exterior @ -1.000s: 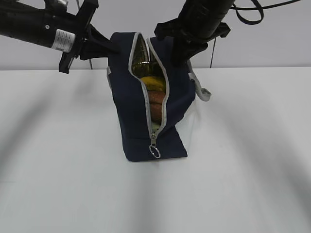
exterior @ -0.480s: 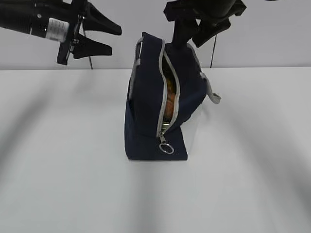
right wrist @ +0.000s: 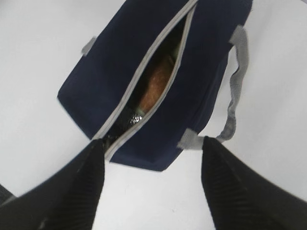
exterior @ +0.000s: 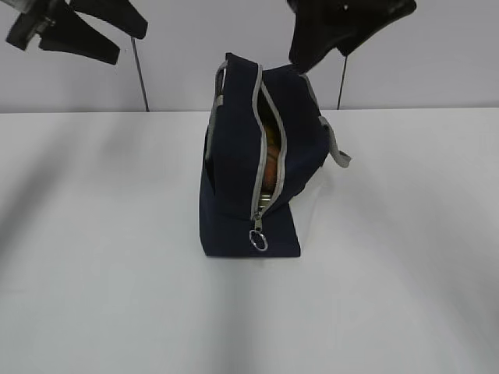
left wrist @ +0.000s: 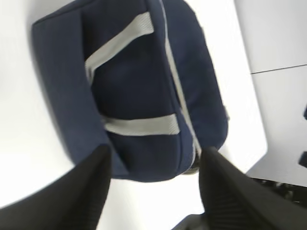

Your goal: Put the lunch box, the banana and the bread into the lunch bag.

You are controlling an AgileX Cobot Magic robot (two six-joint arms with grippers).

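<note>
The navy lunch bag (exterior: 234,187) stands upright mid-table, its grey zipper parted into a narrow slit. Through the slit shows the golden-brown bread (exterior: 269,162), also seen from above in the right wrist view (right wrist: 156,86). The banana and the lunch box are hidden. My left gripper (exterior: 132,47) hangs open, high at the upper left and well clear of the bag. In its own view the left gripper (left wrist: 157,151) is above the lunch bag (left wrist: 139,91) with nothing between its fingers. My right gripper (exterior: 321,56) is open just above the bag's top; the right gripper (right wrist: 153,142) holds nothing over the lunch bag (right wrist: 105,81).
The metal ring pull (exterior: 258,241) dangles at the zipper's lower end. A grey webbing handle (exterior: 337,152) droops off the bag's right side, and the same handle (right wrist: 235,86) shows from above. A white tabletop (exterior: 101,257) surrounds the bag; a pale wall stands behind.
Both grippers let go of the bag's rim, opened and rose away. The bag's mouth sprang from wide to a narrow slit, hiding the banana.
</note>
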